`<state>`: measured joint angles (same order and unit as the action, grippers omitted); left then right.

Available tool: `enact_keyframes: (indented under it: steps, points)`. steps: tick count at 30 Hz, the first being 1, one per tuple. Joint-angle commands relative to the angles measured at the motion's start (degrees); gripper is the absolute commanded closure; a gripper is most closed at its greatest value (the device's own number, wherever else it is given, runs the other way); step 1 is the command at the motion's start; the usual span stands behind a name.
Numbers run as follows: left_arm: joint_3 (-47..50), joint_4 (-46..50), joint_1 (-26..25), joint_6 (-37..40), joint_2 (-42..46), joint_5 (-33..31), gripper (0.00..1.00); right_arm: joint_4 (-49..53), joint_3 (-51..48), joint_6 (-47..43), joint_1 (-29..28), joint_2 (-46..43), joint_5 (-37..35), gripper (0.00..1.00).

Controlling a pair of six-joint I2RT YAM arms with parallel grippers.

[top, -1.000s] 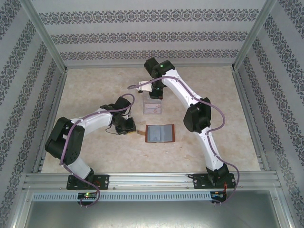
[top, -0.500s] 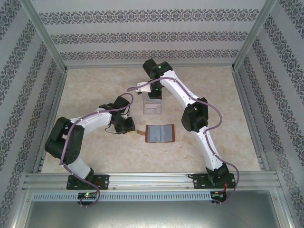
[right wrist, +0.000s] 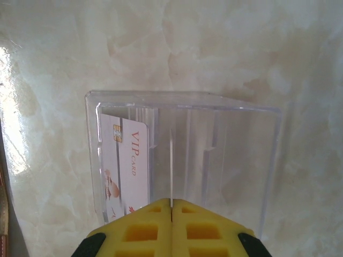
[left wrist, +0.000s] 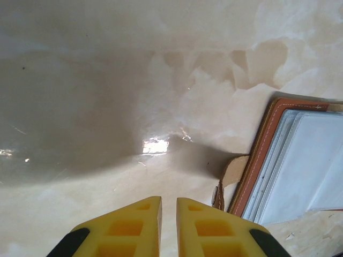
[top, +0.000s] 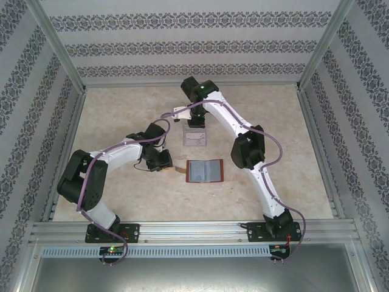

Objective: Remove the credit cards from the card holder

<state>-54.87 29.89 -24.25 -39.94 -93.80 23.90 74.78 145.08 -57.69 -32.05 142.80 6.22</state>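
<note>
Right tool (right wrist: 171, 206) pressed together, holding a thin card edge-on, hovering over the clear tray (right wrist: 185, 101) where a whitish VIP card (right wrist: 130, 166) lies. Card holder (top: 205, 171) sits open mid-tabletop (top: 121, 115), blue-grey pockets up, strap tab toward the left tool (left wrist: 169, 206), whose fingers stand nearly together, holding nothing. Risks, as I judge them: thin cards slip from a pinch; unpinned wallet drags or folds shut; tray gets nudged.

"VIP CARD" is printed in pink-red letters on a whitish credit card (right wrist: 126, 166) — the card is seen inside the clear tray (right wrist: 268, 160), at its left side. Nothing else legible is found.
</note>
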Motion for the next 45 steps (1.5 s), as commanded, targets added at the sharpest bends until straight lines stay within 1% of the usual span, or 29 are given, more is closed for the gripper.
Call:
enact_keyframes:
  steps: [1, 14, 26, 27, 29, 32, 34, 45]
  points:
    - [-0.2, -1.0, 0.7, -0.1, 0.3, 0.4, 0.85, 0.9, 1.4, -0.9, -0.5, 1.5, 2.3, 1.0]
    - [-0.5, -0.8, 0.6, 0.2, 0.0, 0.8, 0.85, 4.9, 1.3, 0.7, 0.7, 2.7, 6.6, 1.0]
    - [-0.8, -0.6, 0.7, 0.2, -0.1, 1.0, 0.85, 7.2, 1.6, 2.2, 1.7, 4.2, 8.5, 1.0]
    - [-0.8, -0.6, 0.7, 0.2, -0.1, 1.0, 0.85, 7.4, 1.8, 2.3, 1.7, 4.4, 8.6, 0.97]
    - [-0.8, -0.6, 0.7, 0.2, -0.1, 1.0, 0.85, 6.9, 2.5, 2.7, 1.7, 4.4, 8.2, 0.87]
    - [-0.8, -0.5, 0.7, 0.3, -0.1, 0.9, 0.85, 5.4, 3.0, 3.6, 1.8, 4.0, 6.9, 0.8]
    - [-0.9, -0.5, 0.7, 0.1, 0.0, 0.9, 0.85, 4.1, 3.1, 4.1, 1.8, 3.4, 5.6, 0.79]
    - [-0.7, -0.7, 0.7, -0.1, 0.3, 0.8, 0.85, -0.1, 3.1, 4.3, 1.8, 1.2, 0.7, 0.76]
